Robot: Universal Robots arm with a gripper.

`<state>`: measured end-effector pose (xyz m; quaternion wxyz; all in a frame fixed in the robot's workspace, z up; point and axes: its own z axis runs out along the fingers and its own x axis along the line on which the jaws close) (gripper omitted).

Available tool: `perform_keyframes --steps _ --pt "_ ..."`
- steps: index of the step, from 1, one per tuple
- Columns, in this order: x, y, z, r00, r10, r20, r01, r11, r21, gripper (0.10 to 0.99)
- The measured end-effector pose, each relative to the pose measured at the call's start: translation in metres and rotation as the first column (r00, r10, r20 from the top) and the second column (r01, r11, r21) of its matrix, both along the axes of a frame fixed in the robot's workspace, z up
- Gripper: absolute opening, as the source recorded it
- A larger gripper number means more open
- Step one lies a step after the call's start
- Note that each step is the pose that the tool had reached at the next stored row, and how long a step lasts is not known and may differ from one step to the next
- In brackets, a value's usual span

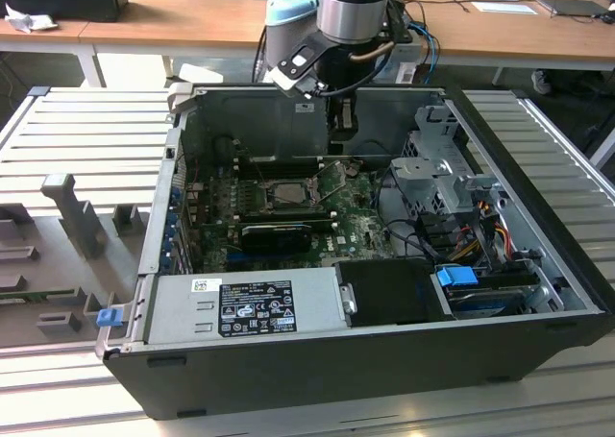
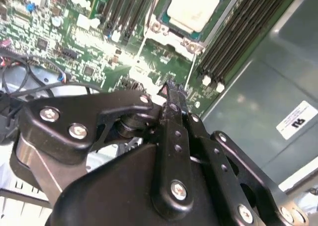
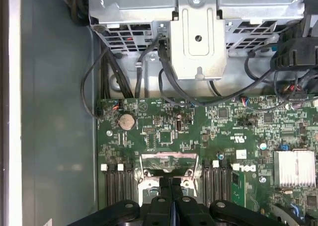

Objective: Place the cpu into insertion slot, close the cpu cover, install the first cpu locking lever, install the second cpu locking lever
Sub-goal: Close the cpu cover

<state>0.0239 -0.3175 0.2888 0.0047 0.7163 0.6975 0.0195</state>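
Note:
The cpu (image 2: 191, 7) lies flat in the insertion slot (image 1: 286, 193), its pale metal top facing up. The silver cpu cover (image 2: 163, 29) is tilted up open beside it. Two thin wire levers (image 2: 190, 69) run out from the socket towards my fingers. My gripper (image 1: 339, 147) hangs inside the case just above the green board, beside the socket on its drive-cage side. In both wrist views the black fingertips (image 2: 171, 91) meet with nothing between them. In the first wrist view my gripper (image 3: 171, 183) sits right at the cover's shiny edge (image 3: 166, 162).
Long black memory slots (image 2: 233, 37) flank the socket. A black expansion card (image 1: 274, 233) lies in front of it. A grey drive cage (image 1: 442, 168) and cables (image 1: 461, 235) stand on the exterior view's right. The power supply (image 1: 245, 307) fills the front. A heat sink (image 3: 293, 169) sits on the board.

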Motion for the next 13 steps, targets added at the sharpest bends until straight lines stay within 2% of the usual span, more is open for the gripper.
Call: perform_keyframes --steps 2,7,10,11,13 --pt "0.0009 0.0000 -0.0024 1.0000 0.000 0.0000 0.000 1.0000 0.000 0.106" --pt "0.0038 -0.0001 -0.0163 1.0000 0.001 -0.0004 -0.001 1.0000 0.000 0.106" --pt "0.0133 -0.0001 -0.0235 0.9998 0.017 -0.0066 -0.017 0.9999 0.000 0.106" --pt "0.0156 -0.0002 -0.0253 0.9990 0.045 -0.0067 -0.045 0.9990 0.000 0.106" --pt "0.0199 -0.0001 -0.0255 0.9979 0.064 -0.0068 -0.064 0.9979 0.000 0.106"
